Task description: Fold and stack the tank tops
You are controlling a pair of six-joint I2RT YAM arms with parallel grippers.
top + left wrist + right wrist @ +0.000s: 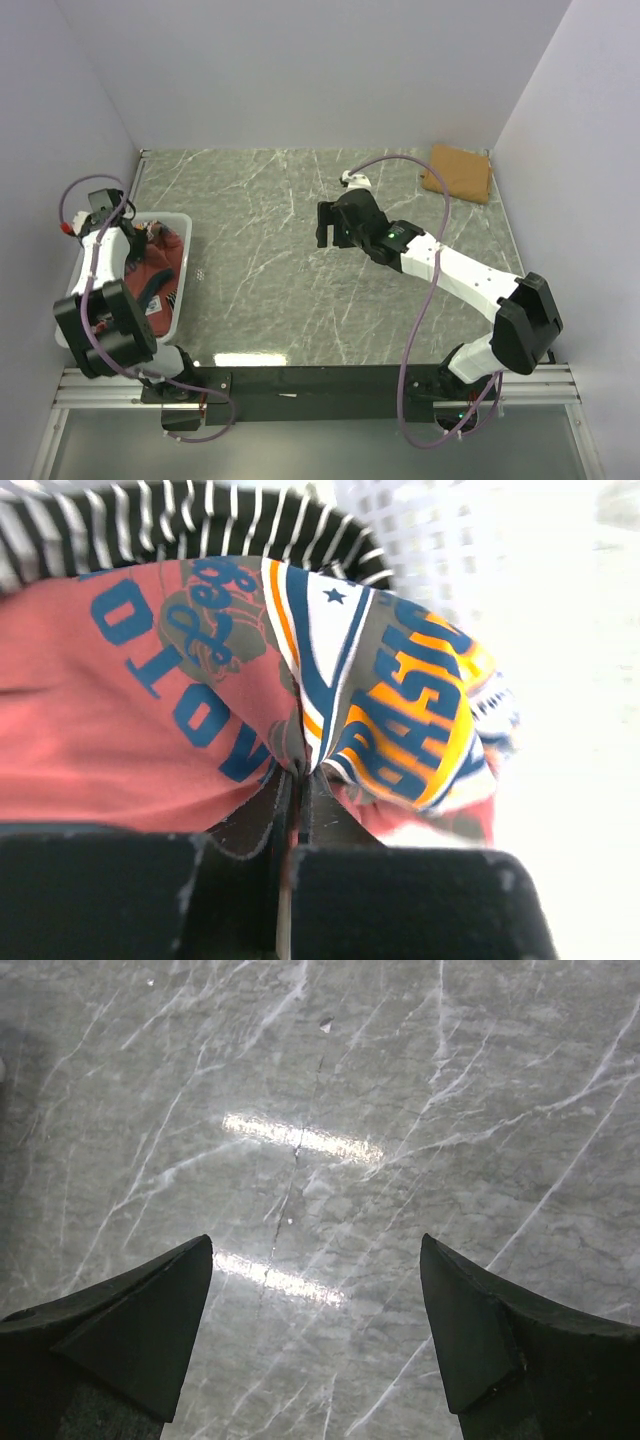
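Note:
The rust-red tank top [158,268] with blue and orange chest print lies in the white mesh basket [181,222] at the left. My left gripper [133,240] is inside the basket, shut on a pinched fold of this top [200,750]. The black-and-white striped tank top [180,520] lies beyond the red one in the left wrist view. The tan-brown tank top [457,172] lies folded at the far right corner of the table. My right gripper [326,226] is open and empty above the bare marble mid-table, and it also shows in the right wrist view [316,1250].
The grey marble table [280,290] is bounded by white walls at the back and sides. The basket sits against the left wall. A purple cable loops over the right arm [440,260].

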